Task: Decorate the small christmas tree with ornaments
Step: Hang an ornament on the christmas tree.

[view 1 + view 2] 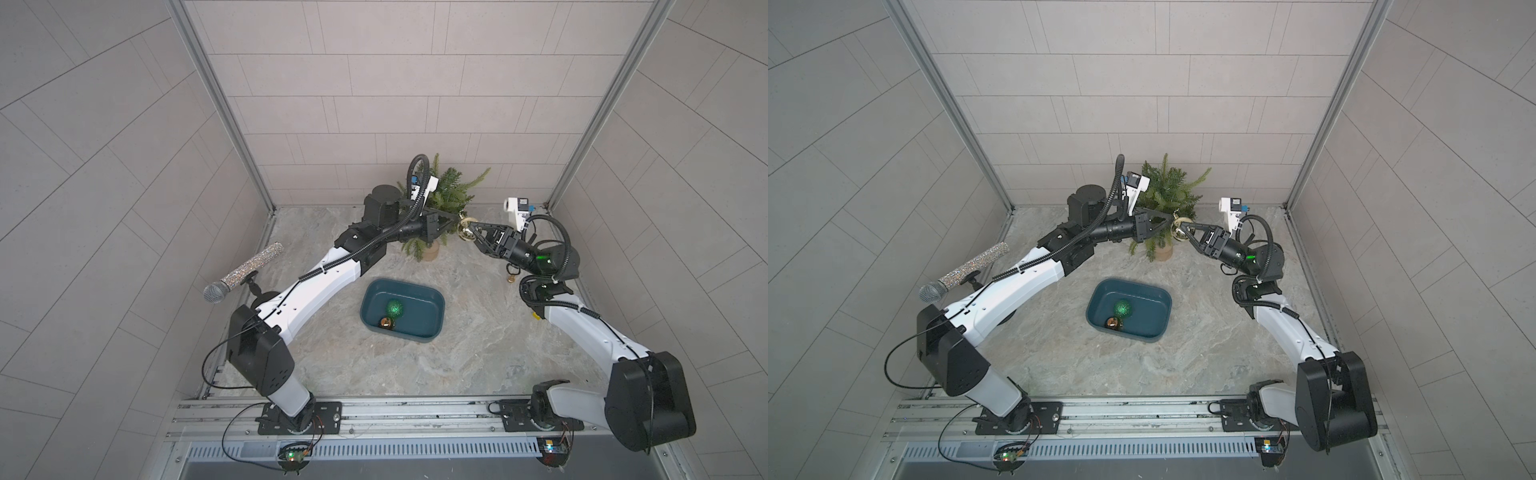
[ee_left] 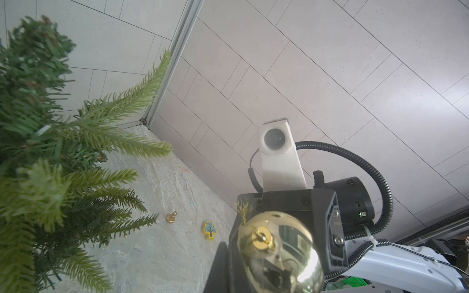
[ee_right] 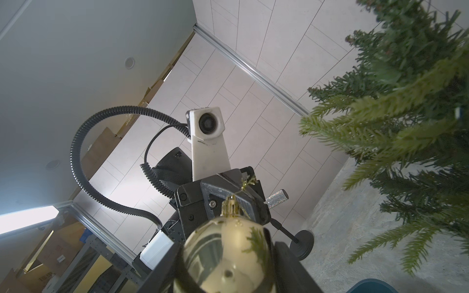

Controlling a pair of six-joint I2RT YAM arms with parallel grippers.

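Gleaming close, the pale gold bauble (image 2: pixel 276 256) sits clamped in the right hand (image 1: pixel 468 231), cap pointing at the left hand (image 1: pixel 456 217), whose jaws are together by its gold thread (image 3: pixel 247 183). Just behind stands the small christmas tree (image 1: pixel 451 189), seemingly nearer the left hand.

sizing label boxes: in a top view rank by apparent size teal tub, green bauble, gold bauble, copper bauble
1. teal tub
2. green bauble and gold bauble: alike; gold is raised nearer the camera, so unranked
3. copper bauble
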